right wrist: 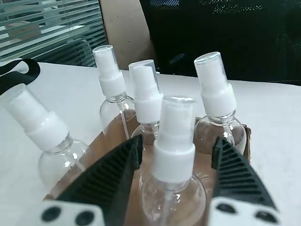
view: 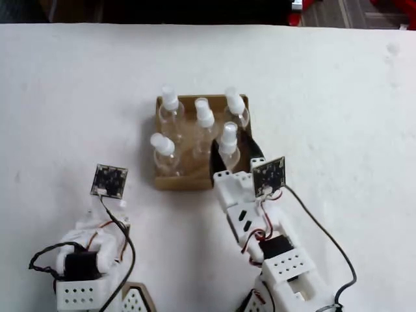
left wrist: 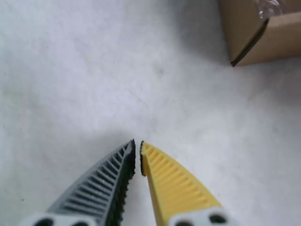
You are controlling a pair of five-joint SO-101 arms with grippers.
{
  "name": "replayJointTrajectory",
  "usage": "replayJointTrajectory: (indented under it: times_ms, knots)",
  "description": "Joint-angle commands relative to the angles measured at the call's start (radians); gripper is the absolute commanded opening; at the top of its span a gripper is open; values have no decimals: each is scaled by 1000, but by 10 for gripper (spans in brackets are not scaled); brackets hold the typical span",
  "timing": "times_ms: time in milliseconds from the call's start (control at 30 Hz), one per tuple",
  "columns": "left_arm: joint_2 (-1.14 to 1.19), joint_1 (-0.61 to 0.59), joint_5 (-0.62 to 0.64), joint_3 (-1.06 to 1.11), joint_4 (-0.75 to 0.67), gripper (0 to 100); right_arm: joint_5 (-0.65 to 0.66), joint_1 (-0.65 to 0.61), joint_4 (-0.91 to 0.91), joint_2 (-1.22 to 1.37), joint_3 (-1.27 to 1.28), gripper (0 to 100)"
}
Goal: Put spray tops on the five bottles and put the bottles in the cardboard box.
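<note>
A low cardboard box [view: 188,179] sits mid-table with five clear bottles standing in it, each with a white spray top. My right gripper [view: 232,149] is open around the near-right bottle [view: 228,138]. In the right wrist view its black fingers [right wrist: 113,174] stand either side of that bottle [right wrist: 174,155], with gaps to the spray top. The other bottles [right wrist: 146,94] stand upright behind it. My left gripper [left wrist: 137,146] is shut on nothing, low over bare table. A corner of the box [left wrist: 263,33] lies ahead of it.
The left arm [view: 84,260] rests at the near left, apart from the box. White table stretches on all sides of the box. A dark chair back [right wrist: 225,33] and window blinds [right wrist: 47,28] lie beyond the table's far edge.
</note>
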Motion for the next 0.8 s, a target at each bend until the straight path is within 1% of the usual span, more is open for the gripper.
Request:
replayJointTrajectory:
  times_ms: [0,200,267,333,433,567,667,767]
  knots:
    - [-8,13,-6,-2,-23,25,-12,-2,-8,-12,-28,216]
    - [-8,13,-6,-2,-23,25,-12,-2,-7,-24,-26,220]
    - [-8,13,-6,-2,-23,25,-12,-2,35,-65,-28,253]
    - [-8,13,-6,-2,-23,25,-12,-5,131,-137,-38,314]
    - [-8,13,-6,-2,-23,25,-15,-5,367,-286,-86,377]
    - [-8,13,-6,-2,-23,25,-94,-5,676,-547,-178,378]
    - [-8,13,-6,-2,-23,25,-104,-8,835,-745,-241,378]
    - [-8,13,-6,-2,-23,25,-104,-1,906,-711,-333,378]
